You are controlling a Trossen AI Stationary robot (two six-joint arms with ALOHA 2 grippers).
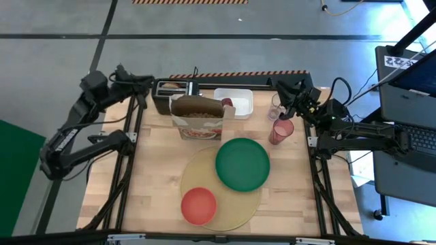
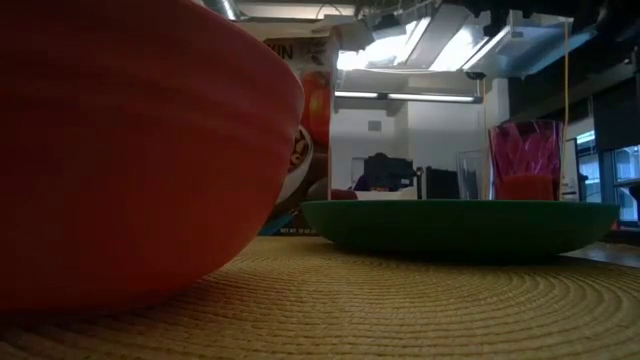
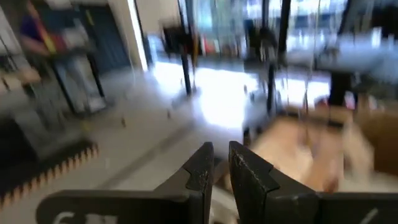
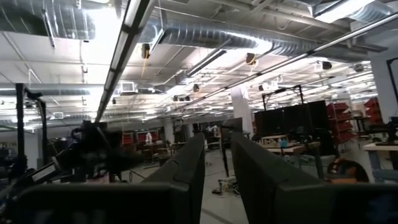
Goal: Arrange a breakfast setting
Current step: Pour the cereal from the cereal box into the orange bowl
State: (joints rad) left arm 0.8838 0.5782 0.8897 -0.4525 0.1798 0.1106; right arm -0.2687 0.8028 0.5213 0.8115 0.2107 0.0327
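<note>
Right gripper (image 1: 286, 92) sits at the desk's far right corner, raised and aimed out into the room; its wrist view shows the two fingers (image 4: 186, 168) drawn close with a narrow gap and nothing between them. Your left gripper (image 1: 139, 85) is at the far left corner, also turned away from the desk, fingers (image 3: 202, 171) nearly pressed together and empty.

Look at what is already placed: the tan mat (image 1: 235, 218) lies near the front middle of the desk, the green plate (image 1: 242, 164) overlaps its far right part, and the red bowl (image 1: 198, 205) sits on its near left part. The pink cup (image 1: 281, 131) stands upright just off the plate's far right edge, beside the mat.

What seems left lies along the far edge: the cereal box (image 1: 196, 117) stands upright between the toaster (image 1: 174, 88) and the mat, its long face running across the desk. A small red thing, probably the apple (image 1: 227, 103), rests at the white tray's (image 1: 240, 97) left end, just behind the box.

The box lies nearer your left gripper, toward the desk's middle from it; the cup and tray lie nearer your right. Either gripper must first swing down and inward.
</note>
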